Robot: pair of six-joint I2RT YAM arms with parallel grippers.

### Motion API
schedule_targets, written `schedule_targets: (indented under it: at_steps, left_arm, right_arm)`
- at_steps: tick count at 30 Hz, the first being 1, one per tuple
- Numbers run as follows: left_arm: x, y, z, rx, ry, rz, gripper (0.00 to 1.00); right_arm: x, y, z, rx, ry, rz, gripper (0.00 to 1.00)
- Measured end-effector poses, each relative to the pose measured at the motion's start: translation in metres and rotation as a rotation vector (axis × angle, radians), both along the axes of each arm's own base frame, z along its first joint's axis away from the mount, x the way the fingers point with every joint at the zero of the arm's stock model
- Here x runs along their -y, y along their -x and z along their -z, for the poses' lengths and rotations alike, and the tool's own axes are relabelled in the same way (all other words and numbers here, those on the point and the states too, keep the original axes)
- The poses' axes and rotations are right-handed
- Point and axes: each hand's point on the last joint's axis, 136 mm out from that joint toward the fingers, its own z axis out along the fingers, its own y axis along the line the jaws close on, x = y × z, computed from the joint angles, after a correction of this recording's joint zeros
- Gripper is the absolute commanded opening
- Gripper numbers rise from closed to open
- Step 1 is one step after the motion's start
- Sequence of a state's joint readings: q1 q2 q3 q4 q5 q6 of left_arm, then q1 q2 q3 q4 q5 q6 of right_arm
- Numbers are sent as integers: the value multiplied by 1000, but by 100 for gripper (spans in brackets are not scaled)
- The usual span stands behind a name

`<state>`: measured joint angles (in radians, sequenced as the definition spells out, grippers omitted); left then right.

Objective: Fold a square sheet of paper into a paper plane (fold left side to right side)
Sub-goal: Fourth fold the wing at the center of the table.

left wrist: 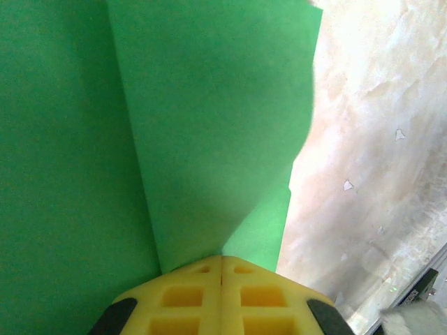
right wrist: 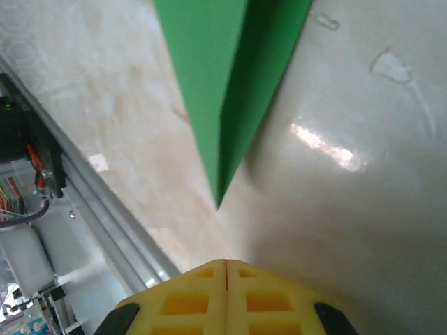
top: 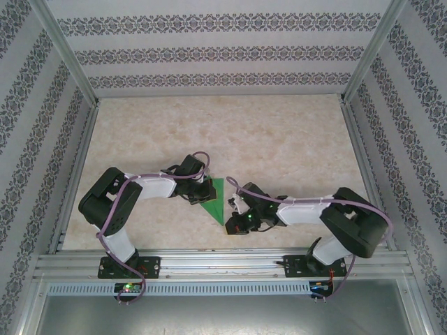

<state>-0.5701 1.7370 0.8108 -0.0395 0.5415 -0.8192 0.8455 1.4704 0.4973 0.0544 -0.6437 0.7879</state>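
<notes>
The bright green sheet of paper [top: 215,201] lies on the table, folded into a pointed wedge with its tip toward the near rail. In the left wrist view a raised flap of the paper [left wrist: 209,125] stands along a crease over a flat green layer. My left gripper [top: 202,194] rests over the paper's wide end, its yellow fingers [left wrist: 188,296] pressed together with the paper between them. The paper's sharp tip [right wrist: 218,202] lies just ahead of my right gripper [right wrist: 225,262], which is shut and apart from it. That right gripper [top: 234,216] sits beside the tip.
The marble-patterned table [top: 279,139] stretches behind the arms, enclosed by patterned walls. An aluminium rail [top: 223,262] runs along the near edge, close to the paper's tip, and the rail [right wrist: 105,209] shows with wiring in the right wrist view.
</notes>
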Motion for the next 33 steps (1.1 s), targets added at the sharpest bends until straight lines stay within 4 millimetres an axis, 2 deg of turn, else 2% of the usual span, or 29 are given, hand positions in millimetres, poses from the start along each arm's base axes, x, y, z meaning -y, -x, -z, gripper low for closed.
schedule_targets:
  at_steps: [4, 14, 17, 24, 33]
  left_arm:
    - [0, 0, 0, 0, 0, 0, 0]
    - [0, 0, 0, -1, 0, -3, 0]
    - [-1, 0, 0, 0, -1, -5, 0]
    - [-1, 0, 0, 0, -1, -5, 0]
    - [-1, 0, 0, 0, -1, -6, 0]
  right_arm:
    - [-2, -12, -14, 36, -43, 29, 0]
    - [-31, -56, -18, 120, -61, 90, 0]
    - [-33, -65, -16, 135, -56, 106, 0]
    - [-26, -71, 4, 124, 7, 138, 0]
    - [-23, -71, 14, 115, 34, 141, 0]
